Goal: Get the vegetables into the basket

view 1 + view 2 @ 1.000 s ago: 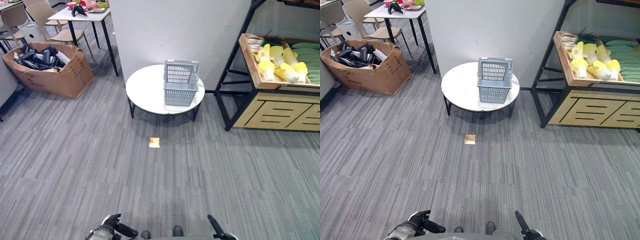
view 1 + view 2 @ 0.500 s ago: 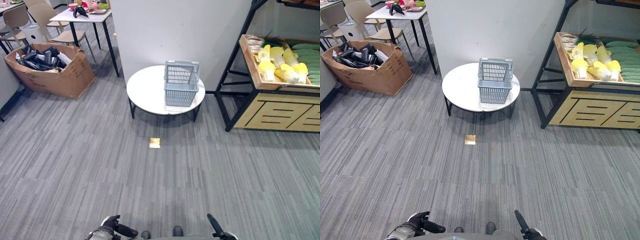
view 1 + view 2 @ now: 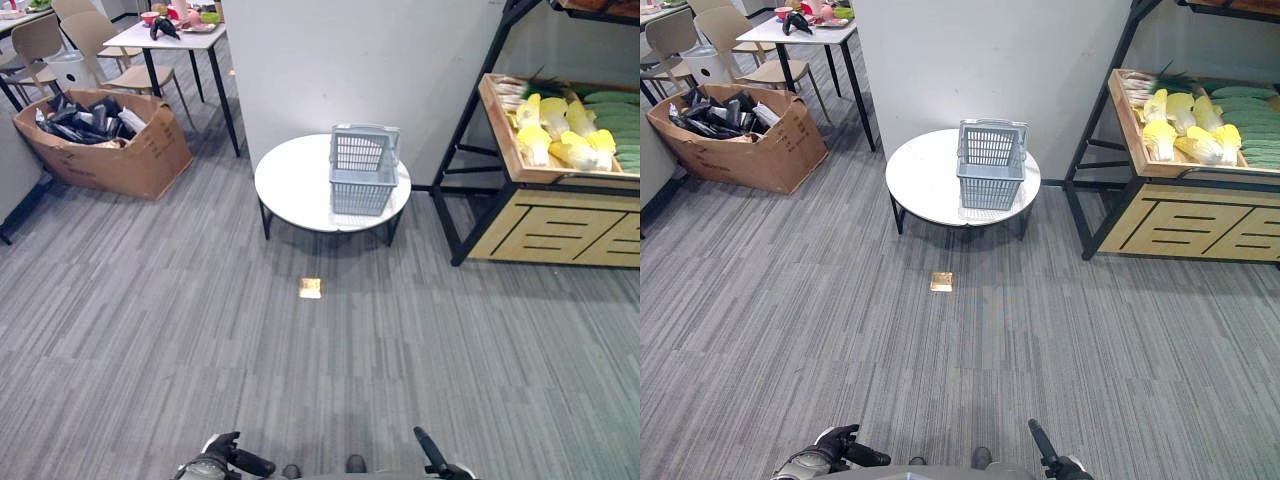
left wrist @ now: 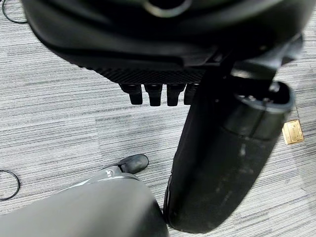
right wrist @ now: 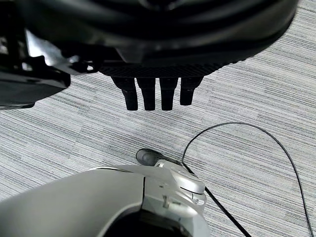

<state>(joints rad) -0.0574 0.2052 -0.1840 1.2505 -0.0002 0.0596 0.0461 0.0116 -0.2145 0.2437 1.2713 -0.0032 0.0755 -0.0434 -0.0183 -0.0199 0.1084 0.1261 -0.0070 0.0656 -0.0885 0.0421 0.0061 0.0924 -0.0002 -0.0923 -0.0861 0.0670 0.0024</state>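
basket empty on round bench | veg in shelf crate, right of basket, partly cut off by frame edge | L robot hand & R robot hand low, far from basket; wrist cams: fingers straight, holding nothing | floor plate nearer than basket

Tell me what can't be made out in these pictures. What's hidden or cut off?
- Inside of the grey basket on the round white table: its slatted walls hide the bottom in both eye views.
- Vegetables on the wooden shelf: the green ones run off the picture's right edge, so their number is unclear.
- Cardboard box: the dark contents are too small to identify.
- Items on the far table: too small, cut by the top edge.
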